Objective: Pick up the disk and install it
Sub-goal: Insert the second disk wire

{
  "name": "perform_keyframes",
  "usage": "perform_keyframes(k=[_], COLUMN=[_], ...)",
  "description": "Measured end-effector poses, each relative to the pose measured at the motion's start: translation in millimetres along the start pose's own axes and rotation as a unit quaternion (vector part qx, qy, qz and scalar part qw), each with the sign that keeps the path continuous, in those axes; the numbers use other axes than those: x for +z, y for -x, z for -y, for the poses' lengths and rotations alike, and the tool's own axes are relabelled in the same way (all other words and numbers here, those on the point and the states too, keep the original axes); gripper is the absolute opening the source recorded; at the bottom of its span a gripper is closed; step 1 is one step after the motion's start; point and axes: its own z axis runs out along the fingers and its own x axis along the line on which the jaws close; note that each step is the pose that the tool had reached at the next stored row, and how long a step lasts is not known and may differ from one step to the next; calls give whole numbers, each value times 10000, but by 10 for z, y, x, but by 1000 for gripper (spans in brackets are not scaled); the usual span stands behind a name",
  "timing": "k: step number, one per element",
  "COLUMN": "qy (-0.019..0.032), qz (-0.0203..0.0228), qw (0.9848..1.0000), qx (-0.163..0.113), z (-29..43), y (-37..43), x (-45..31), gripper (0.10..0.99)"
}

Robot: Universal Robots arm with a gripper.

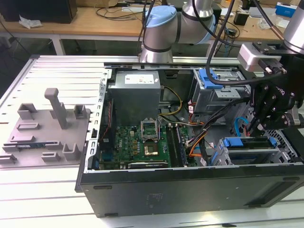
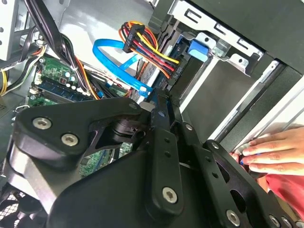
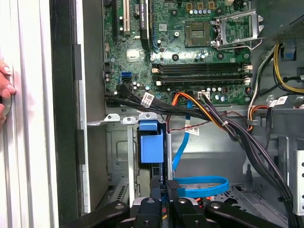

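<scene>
The gripper (image 1: 255,127) stood over the drive bay in the corner of the computer case (image 1: 190,194) farthest from the power supply. In the first wrist view its fingers (image 3: 155,187) were drawn close together on a thin dark edge, which I judged to be the disk (image 1: 247,142) held edgewise. The disk's blue frame sat at the mouth of that bay.

The pick-up appeared done. Seating looked incomplete, since the disk was not yet released and its depth in the bay could not be told. A blue latch (image 3: 151,142) lay further inside the case. A person's hand (image 2: 273,149) was over the table beside the case.

The white label (image 1: 137,79) on the power supply was not legible.
</scene>
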Motion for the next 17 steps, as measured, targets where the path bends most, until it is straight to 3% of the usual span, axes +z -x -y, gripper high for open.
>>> perform_keyframes(k=[17], qy=[-4], qz=[0], qw=[10000], qx=[-96], z=[17], y=[3], x=[40], gripper=[161])
